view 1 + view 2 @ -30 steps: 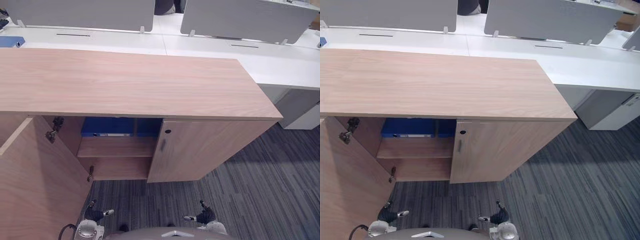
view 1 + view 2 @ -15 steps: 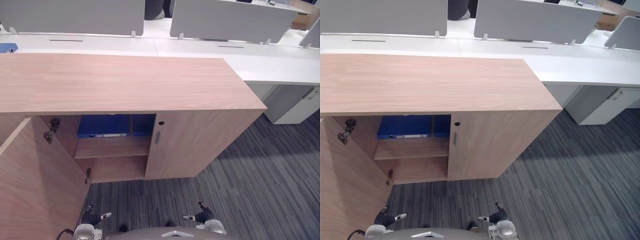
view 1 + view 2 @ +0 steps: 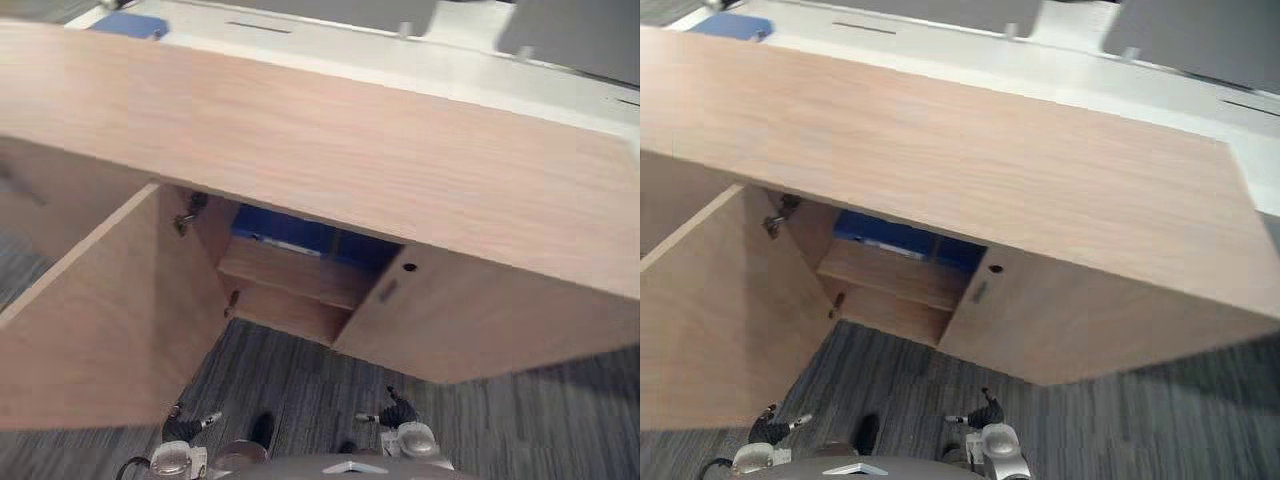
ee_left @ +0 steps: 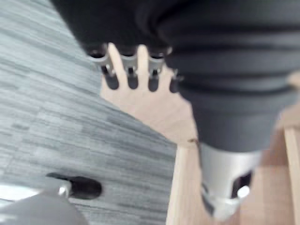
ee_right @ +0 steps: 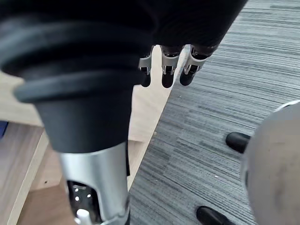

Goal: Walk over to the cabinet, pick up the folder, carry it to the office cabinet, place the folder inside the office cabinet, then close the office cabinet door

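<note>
Blue folder (image 3: 285, 238) lies on the shelf (image 3: 290, 282) inside the office cabinet (image 3: 400, 170). Door (image 3: 110, 310) stands wide open. Left hand (image 3: 185, 428) and right hand (image 3: 398, 412) hang low, fingers relaxed, empty. Closing step: hook the door's free edge with the left hand and swing it flush, clear of the hinges.

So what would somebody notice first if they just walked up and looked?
The big wooden office cabinet across the middle, with its left door wide open. Inside, on the upper shelf, sits a bright blue folder. The left hand and right hand hang open and empty above the grey carpet.
</note>
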Controlling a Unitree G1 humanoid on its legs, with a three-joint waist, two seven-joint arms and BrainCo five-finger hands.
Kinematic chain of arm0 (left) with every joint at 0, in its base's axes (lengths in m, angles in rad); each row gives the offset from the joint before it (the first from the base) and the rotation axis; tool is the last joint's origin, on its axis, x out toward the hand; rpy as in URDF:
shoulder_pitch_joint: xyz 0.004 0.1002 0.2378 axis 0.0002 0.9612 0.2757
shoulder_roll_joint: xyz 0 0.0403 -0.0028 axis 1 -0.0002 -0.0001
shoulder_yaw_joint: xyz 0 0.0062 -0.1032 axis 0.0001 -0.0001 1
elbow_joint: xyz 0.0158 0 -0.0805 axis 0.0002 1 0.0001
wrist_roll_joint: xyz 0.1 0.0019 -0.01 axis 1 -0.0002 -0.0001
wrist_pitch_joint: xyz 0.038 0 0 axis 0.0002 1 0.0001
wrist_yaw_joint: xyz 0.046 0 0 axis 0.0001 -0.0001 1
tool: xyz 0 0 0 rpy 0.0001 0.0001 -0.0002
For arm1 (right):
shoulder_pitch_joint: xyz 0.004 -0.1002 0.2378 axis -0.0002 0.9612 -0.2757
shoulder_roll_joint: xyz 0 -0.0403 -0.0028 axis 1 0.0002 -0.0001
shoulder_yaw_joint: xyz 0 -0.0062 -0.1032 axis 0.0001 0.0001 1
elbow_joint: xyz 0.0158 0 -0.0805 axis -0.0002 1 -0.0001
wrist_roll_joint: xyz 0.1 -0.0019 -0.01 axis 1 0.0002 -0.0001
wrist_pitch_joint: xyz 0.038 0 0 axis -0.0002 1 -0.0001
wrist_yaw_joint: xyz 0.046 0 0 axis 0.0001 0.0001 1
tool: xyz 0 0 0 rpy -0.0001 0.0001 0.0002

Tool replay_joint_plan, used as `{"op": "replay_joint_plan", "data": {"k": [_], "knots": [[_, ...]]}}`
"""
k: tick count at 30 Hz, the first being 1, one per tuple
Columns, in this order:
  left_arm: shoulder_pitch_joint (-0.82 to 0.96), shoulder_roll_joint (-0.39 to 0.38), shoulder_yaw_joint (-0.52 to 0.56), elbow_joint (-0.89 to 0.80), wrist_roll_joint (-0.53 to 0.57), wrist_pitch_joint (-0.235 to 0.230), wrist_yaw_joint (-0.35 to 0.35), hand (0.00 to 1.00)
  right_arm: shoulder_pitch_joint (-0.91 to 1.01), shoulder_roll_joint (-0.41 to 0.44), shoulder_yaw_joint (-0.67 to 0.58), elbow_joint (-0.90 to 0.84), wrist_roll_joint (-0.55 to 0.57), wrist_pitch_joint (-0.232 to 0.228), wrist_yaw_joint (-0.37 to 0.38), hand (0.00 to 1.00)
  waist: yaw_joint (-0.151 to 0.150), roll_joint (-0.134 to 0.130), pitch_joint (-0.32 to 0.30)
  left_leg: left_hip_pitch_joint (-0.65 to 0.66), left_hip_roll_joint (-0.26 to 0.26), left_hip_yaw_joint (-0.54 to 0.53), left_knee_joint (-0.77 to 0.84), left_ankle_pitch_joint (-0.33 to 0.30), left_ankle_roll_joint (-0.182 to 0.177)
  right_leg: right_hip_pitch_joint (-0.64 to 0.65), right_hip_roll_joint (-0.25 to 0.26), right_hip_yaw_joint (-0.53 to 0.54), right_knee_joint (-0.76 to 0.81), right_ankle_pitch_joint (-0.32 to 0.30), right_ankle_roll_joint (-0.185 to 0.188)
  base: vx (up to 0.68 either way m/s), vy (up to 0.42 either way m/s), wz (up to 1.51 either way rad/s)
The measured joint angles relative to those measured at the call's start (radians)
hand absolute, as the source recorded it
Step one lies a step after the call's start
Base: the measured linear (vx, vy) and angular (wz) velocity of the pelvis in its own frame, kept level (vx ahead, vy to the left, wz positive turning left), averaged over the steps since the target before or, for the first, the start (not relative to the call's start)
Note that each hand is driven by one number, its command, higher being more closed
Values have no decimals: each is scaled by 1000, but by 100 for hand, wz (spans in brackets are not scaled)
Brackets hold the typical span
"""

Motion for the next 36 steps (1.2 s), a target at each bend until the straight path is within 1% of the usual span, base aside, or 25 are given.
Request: {"op": "replay_joint_plan", "data": {"k": [1, 2, 3, 4, 5, 6, 7, 8, 9, 10, 11, 12, 13, 15, 17, 19, 24, 26, 27, 28, 30, 31, 34, 35, 36], "knots": [[2, -11, 17, -23, -10, 0, 3, 0, -5, 1, -1, -28, 0, -1, 0, 0, 9, 6, 16, -20, -6, 4, 48, -14, -19, 6, -4, 0, 29, -11, -7, -8, 3, 94], [4, -16, 27, -37, -21, 0, 3, 0, -10, 2, -1, -37, 0, -1, -1, 0, 9, 6, 23, -31, -11, 8, 70, -21, -25, 7, -9, 0, 48, -22, -13, -55, 26, 91], [10, -26, 48, -63, -45, -1, 6, 0, -17, 2, -2, -54, 0, -1, -1, 0, 8, 10, 28, -58, -11, 45, 118, -59, -27, 7, -18, -6, 81, -48, -6, -71, 31, 73], [15, -29, 78, -84, -65, -2, 6, 0, -22, 12, -12, -73, 0, -1, -1, 0, 19, 2, 33, -84, -9, 97, 170, -107, 0, 8, -29, -23, 104, -86, 21, -111, 20, 46], [12, -29, 100, -87, -72, -2, 8, 0, -29, 17, -15, -76, 0, 0, -1, 0, 30, -3, 35, -98, -4, 128, 196, -137, 2, 7, -34, -25, 108, -101, 35, -144, -25, 7], [18, -35, 137, -86, -89, 0, 13, 0, -38, 17, -19, -93, 1, 0, -1, 0, 32, 3, 38, -130, 18, 194, 254, -174, 1, 11, -30, -33, 111, -116, 50, -149, -30, -3], [19, -36, 151, -87, -99, 0, 22, 0, -37, 16, -22, -109, 1, -1, -2, 0, 29, 5, 38, -136, 25, 215, 269, -187, 2, 13, -31, -46, 113, -123, 51, -127, -42, 42], [16, -32, 175, -88, -109, -1, 32, 0, -17, 19, -41, -112, 2, 0, -2, 0, 14, -12, 24, -130, 26, 246, 264, -184, 7, 22, -53, -74, 99, -141, 41, 5, 30, 63], [15, -32, 187, -89, -119, -5, 37, 0, -4, 16, -50, -112, 3, 1, -2, 0, 9, -1, 20, -134, 43, 281, 285, -192, 7, 29, -46, -88, 98, -145, 43, 35, 17, 64], [15, -29, 201, -87, -123, -7, 38, 0, 2, 10, -56, -108, 3, 1, -2, 0, 10, 3, 18, -135, 48, 283, 284, -189, 10, 33, -42, -97, 100, -149, 49, 95, 15, 38], [22, -22, 239, -88, -124, -9, 45, 0, 22, 11, -59, -102, 12, 7, -2, 0, 15, -6, 8, -114, 28, 265, 247, -164, 17, 46, -48, -95, 84, -146, 44, 106, -31, 25], [29, -16, 248, -87, -124, -9, 46, 0, 24, 11, -58, -101, 12, 8, -1, 0, 16, -14, 3, -107, 22, 256, 233, -155, 17, 55, -48, -94, 75, -133, 46, 142, -20, 27], [29, -3, 250, -87, -124, -9, 45, 0, 23, 12, -58, -99, 12, 9, -1, 0, 15, -14, 1, -101, 16, 248, 220, -144, 21, 64, -46, -92, 59, -117, 44, 182, 1, 26], [26, 28, 267, -87, -124, -11, 44, 0, -7, 6, -57, -61, 12, 9, 1, 0, 18, -15, 0, -80, 13, 238, 184, -127, 25, 80, -37, -71, 35, -95, 28, 128, -4, 20], [28, 57, 298, -87, -124, -11, 44, 0, -23, 6, -51, -30, 12, 12, 1, 0, 22, -13, -2, -47, 18, 229, 143, -111, 23, 99, -26, -58, 19, -78, 14, 82, -30, 7], [31, 97, 327, -87, -124, -16, 44, 0, -42, 2, -36, -21, 12, 14, 2, 0, 35, -10, -5, -19, 34, 226, 94, -85, 16, 101, -8, -36, 15, -57, 5, 69, -61, -1], [36, 182, 392, -87, -122, -18, 38, 0, -64, -40, 4, 17, 12, 14, 4, 0, 39, -5, -11, 22, 60, 222, 19, -43, 3, 117, 19, -14, -14, -26, 1, -1, -72, -3], [36, 226, 416, -87, -120, -18, 34, 0, -62, -52, 13, 22, 12, 13, 4, 0, 39, 5, -16, 35, 64, 223, -2, -32, 2, 120, 23, -5, -15, -26, 1, -47, -45, -8], [34, 259, 424, -88, -120, -19, 32, 0, -61, -61, 29, 31, 12, 13, 5, 0, 39, 1, -21, 50, 66, 225, -21, -17, -2, 121, 23, 9, -14, -26, 1, -85, -43, -10], [31, 291, 430, -88, -120, -19, 25, 0, -56, -70, 41, 40, 14, 13, 9, 0, 39, 15, -20, 59, 69, 225, -49, -2, -3, 117, 24, 9, -15, -26, 1, -85, -33, -11], [15, 327, 434, -90, -120, -23, 23, 0, -55, -79, 41, 52, 30, 13, 15, 0, 38, 16, -21, 60, 69, 224, -56, 9, -3, 114, 24, 10, -15, -26, 2, -135, -29, -7], [7, 342, 434, -94, -120, -25, 21, 0, -51, -80, 41, 52, 32, 12, 15, 0, 36, 24, -19, 60, 67, 224, -61, 14, -3, 113, 24, 10, -15, -27, 2, -165, -23, -7], [-8, 356, 414, -134, -120, -34, 12, 0, -39, -81, 43, 51, 32, 12, 16, 0, 33, 24, -19, 51, 57, 224, -63, 20, -15, 108, 15, 15, -18, -56, 9, -177, -15, 0], [-21, 364, 389, -142, -120, -36, -1, 0, -36, -83, 43, 52, 32, 12, 17, 0, 31, 27, -17, 44, 51, 222, -63, 24, -16, 101, 8, 20, -21, -77, 26, -204, -18, 8], [-21, 364, 372, -165, -120, -39, -5, 0, -32, -85, 43, 52, 33, 13, 20, 0, 26, 37, -15, 44, 54, 217, -63, 30, -22, 100, 12, 25, -17, -77, 26, -229, -15, 8]]}}
